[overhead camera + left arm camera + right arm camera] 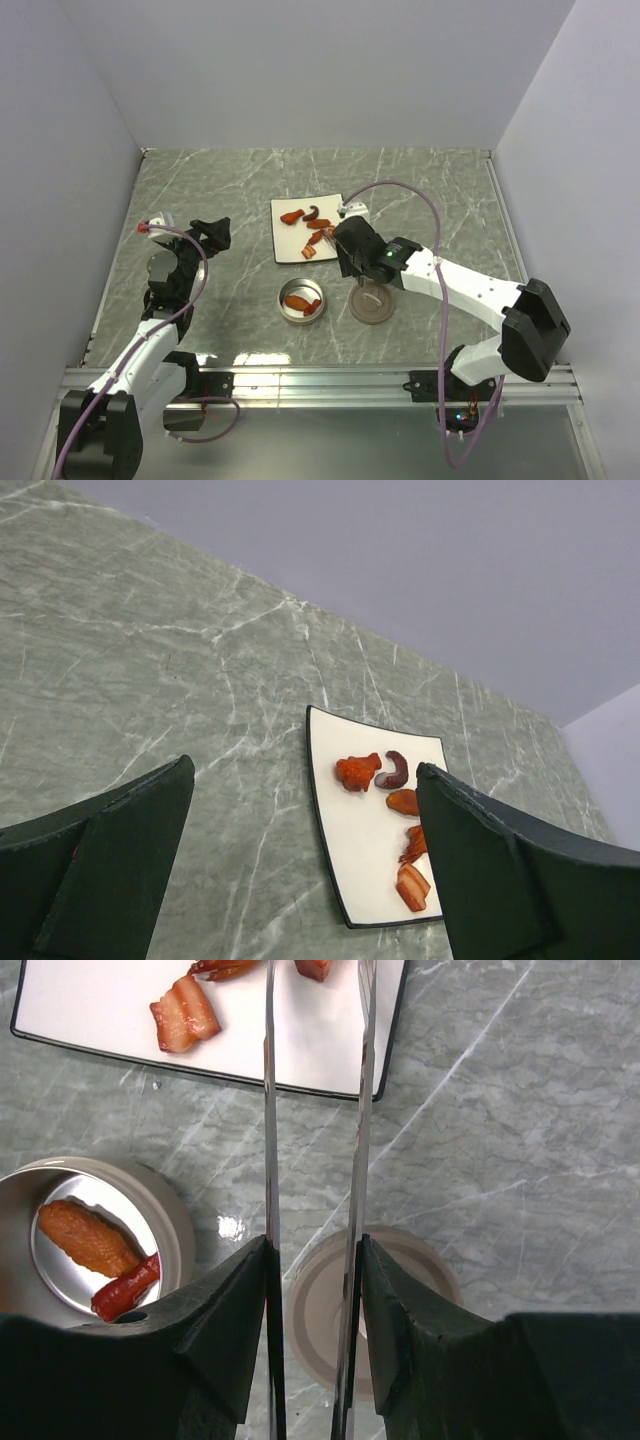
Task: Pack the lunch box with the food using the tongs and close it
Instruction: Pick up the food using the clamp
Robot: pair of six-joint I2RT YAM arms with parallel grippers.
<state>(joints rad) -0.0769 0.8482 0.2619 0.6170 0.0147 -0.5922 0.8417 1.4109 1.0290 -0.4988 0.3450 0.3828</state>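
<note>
The lunch box (172,1222) is a round silver tin standing open, and an orange piece (88,1240) and a red piece (125,1288) lie in it. Its brown lid (420,1272) lies flat to the tin's right, under my right gripper (315,1260). That gripper is shut on the tongs (268,1110), whose two thin arms stay apart and reach out over the white plate (100,1010). More food (358,772) sits on the plate. In the top view the tin (302,300) is in front of the plate (283,245). My left gripper (310,880) is open and holds nothing.
The left arm (180,265) sits at the table's left side, well away from the plate. The right arm (470,290) stretches in from the right. White walls close off the table on three sides.
</note>
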